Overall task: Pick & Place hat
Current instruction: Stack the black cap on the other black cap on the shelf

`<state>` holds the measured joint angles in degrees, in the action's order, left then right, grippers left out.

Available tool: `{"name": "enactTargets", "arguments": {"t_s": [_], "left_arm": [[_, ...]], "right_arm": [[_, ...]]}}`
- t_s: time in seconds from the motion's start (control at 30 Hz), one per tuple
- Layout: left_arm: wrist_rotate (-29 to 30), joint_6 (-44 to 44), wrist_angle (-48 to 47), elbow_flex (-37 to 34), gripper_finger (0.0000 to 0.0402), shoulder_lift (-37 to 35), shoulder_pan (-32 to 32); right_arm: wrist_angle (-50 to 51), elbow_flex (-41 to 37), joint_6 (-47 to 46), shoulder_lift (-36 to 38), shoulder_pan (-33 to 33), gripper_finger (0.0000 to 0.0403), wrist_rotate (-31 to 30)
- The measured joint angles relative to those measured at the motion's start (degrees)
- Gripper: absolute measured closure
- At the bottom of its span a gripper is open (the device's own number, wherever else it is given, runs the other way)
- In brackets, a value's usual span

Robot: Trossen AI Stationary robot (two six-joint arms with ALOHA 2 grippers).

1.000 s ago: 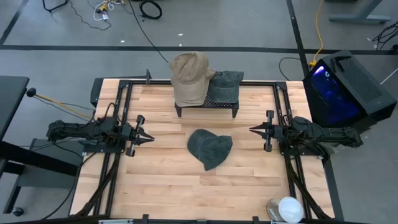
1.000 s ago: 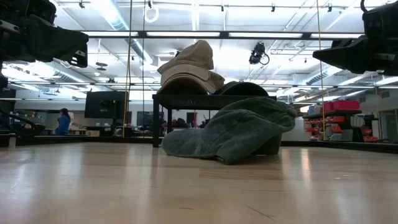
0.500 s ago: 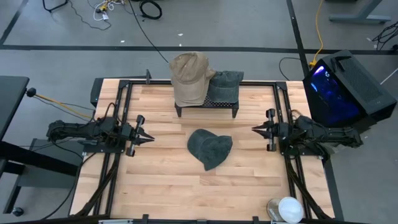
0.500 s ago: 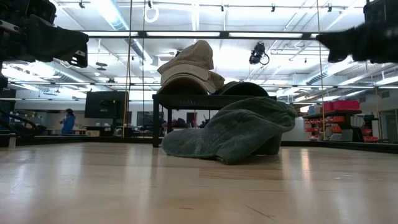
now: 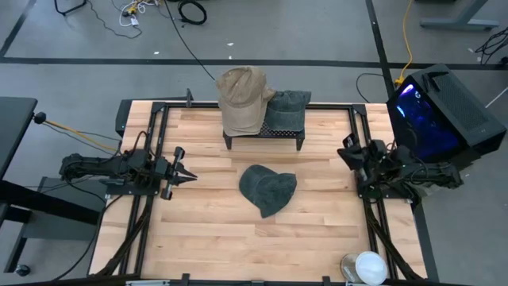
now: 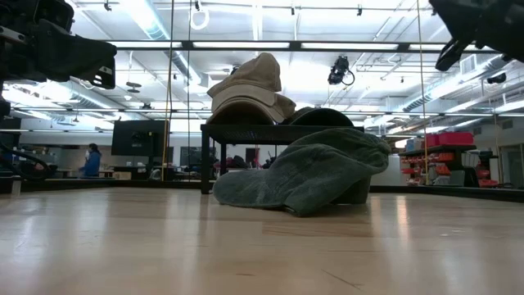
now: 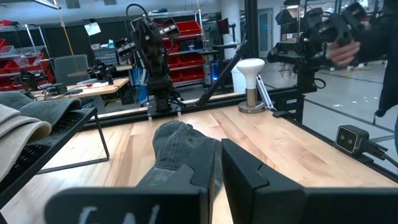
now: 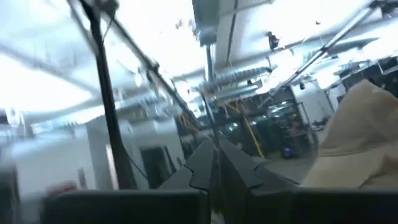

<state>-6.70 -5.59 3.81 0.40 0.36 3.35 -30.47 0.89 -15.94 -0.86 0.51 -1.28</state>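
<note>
Two grippers flank the tabletop, both clenched on nothing; the left gripper (image 5: 190, 175) sits at the left middle of the overhead frame, its fingers pressed together into a point aimed toward the centre; its arm (image 5: 99, 168) stretches back to the left edge of the table; the right gripper (image 5: 348, 152) sits at the right middle of that frame, its fingers (image 8: 214, 163) meeting in a closed wedge in its own wrist view, tilted up toward ceiling lights; its arm (image 5: 417, 175) runs off toward the right edge; between the two, well apart from both, a dark grey hat (image 5: 268, 189) lies crumpled on the wooden table (image 5: 206, 238), just below centre in the overhead frame; from table height it slumps in front of a low black rack (image 6: 278, 131); that rack stands at the upper middle of the overhead frame, holding a tan hat (image 5: 240, 99) on its left part and a second grey hat (image 5: 287, 110) just beside it on the right; a white round object (image 5: 369, 267) sits at the lower right corner of the table; a black case lit blue (image 5: 436, 111) stands off the table at the right.
</note>
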Motion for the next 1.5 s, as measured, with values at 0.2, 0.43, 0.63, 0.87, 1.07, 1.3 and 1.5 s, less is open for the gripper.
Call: {"name": "enactTargets", "arguments": {"t_s": [0.2, 0.43, 0.63, 0.87, 1.07, 1.3, 1.5], "left_arm": [[0.0, 0.0, 0.0, 0.0, 0.0367, 0.0, 0.0], [0.0, 0.0, 0.0, 0.0, 0.0367, 0.0, 0.0], [0.0, 0.0, 0.0, 0.0, 0.0367, 0.0, 0.0], [0.0, 0.0, 0.0, 0.0, 0.0367, 0.0, 0.0], [0.0, 0.0, 0.0, 0.0, 0.0367, 0.0, 0.0], [0.0, 0.0, 0.0, 0.0, 0.0367, 0.0, 0.0], [0.0, 0.0, 0.0, 0.0, 0.0367, 0.0, 0.0]], "right_arm": [[-5.1, 0.0, -5.9, 0.0, 0.0, 0.0373, -6.6], [-11.0, 0.2, -7.2, -1.0, 0.0, 0.0379, -11.8], [-10.9, 5.1, -7.2, -5.9, 0.0, 0.0399, -11.5], [-10.0, 14.2, -7.0, -17.7, 0.0, 0.0398, -11.1], [-8.7, 23.5, -7.0, -30.4, 0.0, 0.0400, -8.0], [0.6, 36.0, -7.1, -44.8, 0.0, 0.0400, -0.9], [3.5, 43.4, -6.1, -54.1, 0.0, 0.0400, 4.0]]}}
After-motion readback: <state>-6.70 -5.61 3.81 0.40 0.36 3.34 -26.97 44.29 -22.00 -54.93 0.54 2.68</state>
